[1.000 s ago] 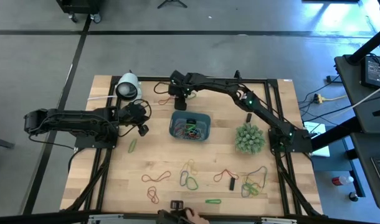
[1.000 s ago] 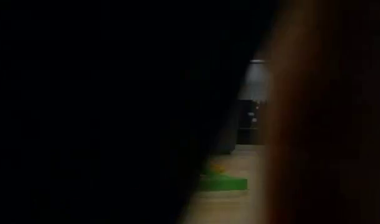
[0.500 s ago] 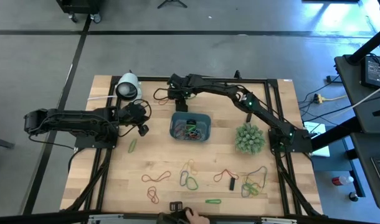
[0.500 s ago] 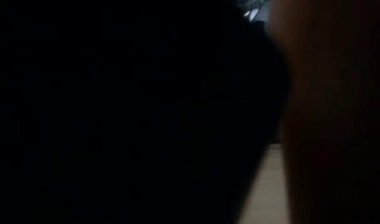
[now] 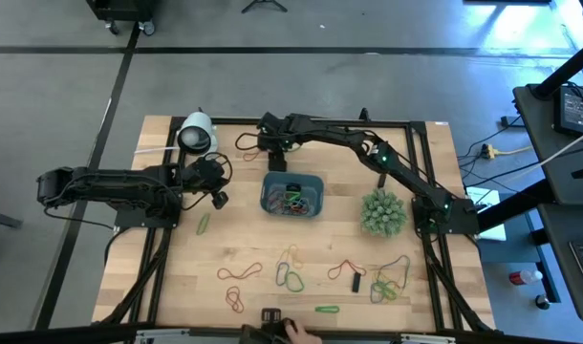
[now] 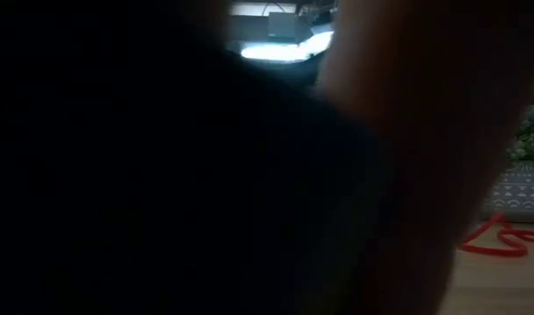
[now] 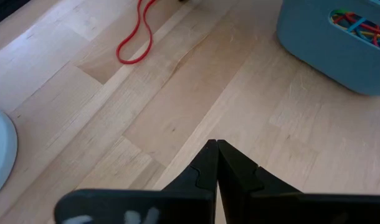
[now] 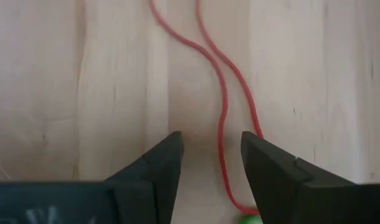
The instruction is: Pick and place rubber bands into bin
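The blue-teal bin stands mid-table with several coloured rubber bands in it. My right gripper hangs open just beyond the bin's far side. It points down over a red rubber band that lies flat on the wood. One strand runs between its fingers, the other under the edge of one finger. My left gripper is shut and empty, left of the bin. More rubber bands lie loose across the table's near half.
A white dome stands at the far left and a spiky green plant ball right of the bin. Small black blocks lie among the near bands. A person's hand is at the near edge. Something dark blocks most of the low view.
Both arms have kept about still. The dark shape and the blurred hand close in front of the low camera have shifted across it, and a red band and the plant now show at that view's right.
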### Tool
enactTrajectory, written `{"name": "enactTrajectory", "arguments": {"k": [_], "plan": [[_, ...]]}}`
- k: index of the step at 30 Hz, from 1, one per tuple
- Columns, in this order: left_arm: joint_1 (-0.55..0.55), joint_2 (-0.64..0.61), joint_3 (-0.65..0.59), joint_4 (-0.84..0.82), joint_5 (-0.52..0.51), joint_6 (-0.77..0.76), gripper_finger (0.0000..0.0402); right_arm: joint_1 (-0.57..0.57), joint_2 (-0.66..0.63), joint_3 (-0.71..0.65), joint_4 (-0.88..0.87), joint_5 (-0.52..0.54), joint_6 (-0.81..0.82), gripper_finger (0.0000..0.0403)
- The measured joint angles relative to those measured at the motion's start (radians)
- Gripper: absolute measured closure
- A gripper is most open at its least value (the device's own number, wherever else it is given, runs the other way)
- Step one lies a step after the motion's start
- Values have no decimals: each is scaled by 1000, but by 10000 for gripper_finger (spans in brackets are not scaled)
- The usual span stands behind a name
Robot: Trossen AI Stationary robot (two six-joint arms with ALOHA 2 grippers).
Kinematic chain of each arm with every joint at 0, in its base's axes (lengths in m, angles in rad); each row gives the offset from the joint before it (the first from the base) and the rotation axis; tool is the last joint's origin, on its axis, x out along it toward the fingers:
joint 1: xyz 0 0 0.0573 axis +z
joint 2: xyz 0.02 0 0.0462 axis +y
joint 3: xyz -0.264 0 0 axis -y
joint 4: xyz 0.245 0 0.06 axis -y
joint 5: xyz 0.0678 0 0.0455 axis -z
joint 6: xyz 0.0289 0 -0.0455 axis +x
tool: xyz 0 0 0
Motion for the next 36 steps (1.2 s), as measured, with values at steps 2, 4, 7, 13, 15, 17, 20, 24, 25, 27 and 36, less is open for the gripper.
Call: {"name": "enactTrajectory", "arguments": {"k": [2, 4, 7, 13, 15, 17, 20, 24, 25, 27, 36], "plan": [[0, 0, 0, 0, 0, 0, 398, 0, 0, 0, 8, 1, 35, 217], [0, 0, 0, 0, 0, 0, 399, 0, 1, 0, 20, 0, 58, 209], [0, 0, 0, 0, 0, 0, 401, -3, 3, 7, 29, -12, 65, 202], [0, 0, 0, 0, 0, 0, 399, -2, 4, 32, 13, -11, 94, 202], [0, 0, 0, 0, 0, 0, 400, -2, 0, 33, 20, -15, 122, 205], [0, 0, 0, 0, 0, -1, 401, -2, -9, 33, 28, -15, 148, 212], [0, 0, 0, 0, 0, -1, 399, -2, -24, 35, 46, -15, 177, 224], [0, 0, 0, 0, 4, -1, 400, -1, -30, 35, 40, 18, 220, 239], [0, 0, 0, 0, 4, -1, 400, -1, -30, 35, 39, 24, 221, 242], [0, 0, 0, 0, 6, -1, 400, -1, -30, 35, 37, 27, 218, 248], [0, 0, 0, 0, 6, 0, 400, 6, -72, 39, 16, 30, 254, 254]]}}
